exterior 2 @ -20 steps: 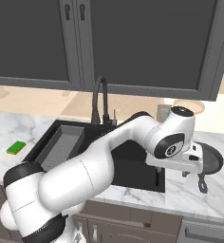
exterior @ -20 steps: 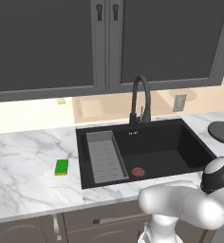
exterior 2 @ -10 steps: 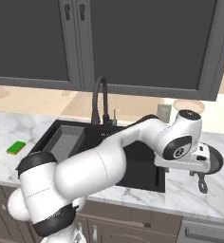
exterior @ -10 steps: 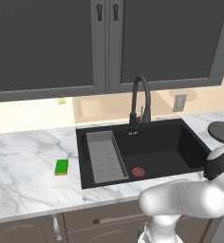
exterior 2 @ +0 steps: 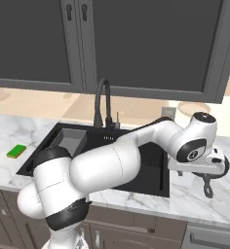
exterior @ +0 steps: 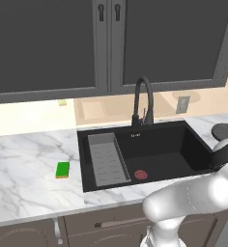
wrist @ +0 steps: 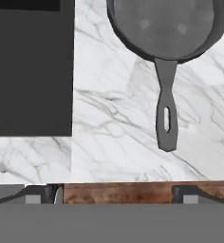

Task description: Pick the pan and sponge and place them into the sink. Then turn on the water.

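Pan (wrist: 163,26) on marble tabletop (wrist: 114,118) just right of sink (exterior: 149,154), handle toward front edge. End effector (exterior 2: 204,168) directly above pan, jaws fully apart, nothing held. Sponge (exterior: 63,169) on tabletop left of sink, well apart from pan. Faucet (exterior: 142,103) behind basin, no water running. Step 1 judged in hand: approach to pan. Next move: descend, align jaws across handle, close.

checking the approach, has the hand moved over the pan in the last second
Yes. In the right base view the hand has shifted right, away from the sink, and now sits over the pan, covering most of it. It is open; the pan lies on the counter.
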